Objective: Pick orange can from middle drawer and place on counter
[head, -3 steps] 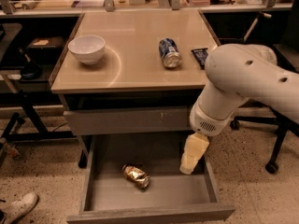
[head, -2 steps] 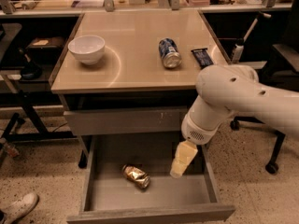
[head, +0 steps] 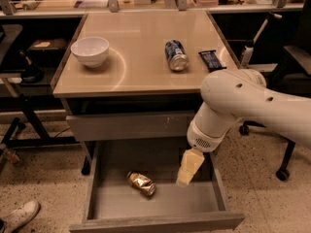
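Observation:
The orange can [head: 141,183] lies on its side on the floor of the open middle drawer [head: 155,222], left of centre. My gripper [head: 187,171] hangs from the white arm [head: 243,106] over the right part of the drawer, pointing down, a short way right of the can and apart from it. The beige counter [head: 141,67] is above the drawer cabinet.
On the counter stand a white bowl [head: 90,51] at the left, a blue-and-silver can [head: 176,55] on its side and a dark snack bar [head: 212,59] at the right. A closed grey drawer front [head: 129,125] sits above the open drawer. An office chair [head: 291,86] is at the right, a shoe [head: 19,215] at the bottom left.
The arm has swung left and the gripper has moved left and lower into the drawer, closer to the orange can. The can has not moved.

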Available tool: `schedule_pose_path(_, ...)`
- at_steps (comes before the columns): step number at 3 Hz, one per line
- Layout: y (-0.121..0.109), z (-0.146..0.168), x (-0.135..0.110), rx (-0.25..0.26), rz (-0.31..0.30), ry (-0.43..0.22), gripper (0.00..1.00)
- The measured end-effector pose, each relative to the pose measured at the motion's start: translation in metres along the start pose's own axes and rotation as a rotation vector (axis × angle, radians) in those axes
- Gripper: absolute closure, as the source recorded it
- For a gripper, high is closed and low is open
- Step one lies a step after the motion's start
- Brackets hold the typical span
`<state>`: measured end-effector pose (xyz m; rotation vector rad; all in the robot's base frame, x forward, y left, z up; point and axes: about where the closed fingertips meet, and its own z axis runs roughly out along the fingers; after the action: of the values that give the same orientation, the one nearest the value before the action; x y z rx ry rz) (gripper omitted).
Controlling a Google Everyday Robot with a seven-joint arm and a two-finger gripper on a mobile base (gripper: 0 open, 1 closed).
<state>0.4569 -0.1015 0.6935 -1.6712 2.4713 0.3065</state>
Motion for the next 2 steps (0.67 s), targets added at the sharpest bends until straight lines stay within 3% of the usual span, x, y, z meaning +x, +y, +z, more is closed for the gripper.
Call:
schedule_pose_path(1, 0.013, 0.046, -0.011, -0.026, 0.012, -0.020, 0.00)
schedule_pose_path(2, 0.003, 0.081, -0.032, -0.011, 0.018, -0.108, 0.00)
